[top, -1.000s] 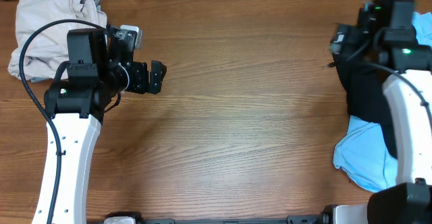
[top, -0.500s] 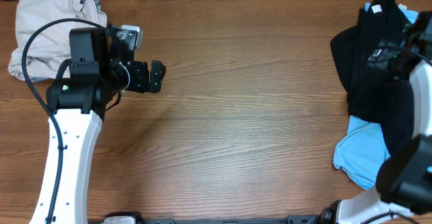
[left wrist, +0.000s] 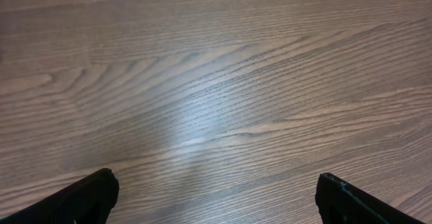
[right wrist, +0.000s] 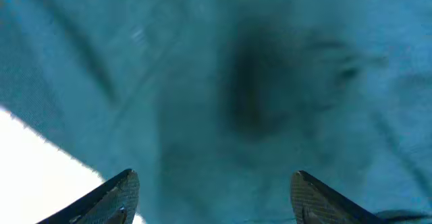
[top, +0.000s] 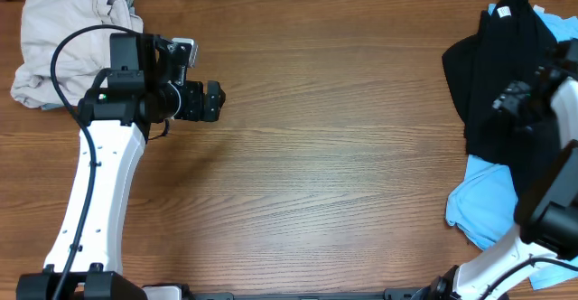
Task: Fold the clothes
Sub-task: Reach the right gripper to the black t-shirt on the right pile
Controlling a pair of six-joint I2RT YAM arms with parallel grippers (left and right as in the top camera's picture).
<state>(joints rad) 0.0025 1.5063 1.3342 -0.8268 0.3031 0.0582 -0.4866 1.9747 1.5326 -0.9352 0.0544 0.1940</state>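
Over the last second the right arm came down over the black T-shirt point(top: 492, 74), which lay crumpled on the counter point(top: 334, 155). Judged from this, folding had not begun. The right fingers point(right wrist: 118, 196) had narrowed yet stood apart, close above the black T-shirt, with no cloth seen pinched between them. The left fingers point(left wrist: 88, 197) stood wide over the counter wood, holding nothing, with the cream garment point(top: 63, 38) well behind them. No container was in view.
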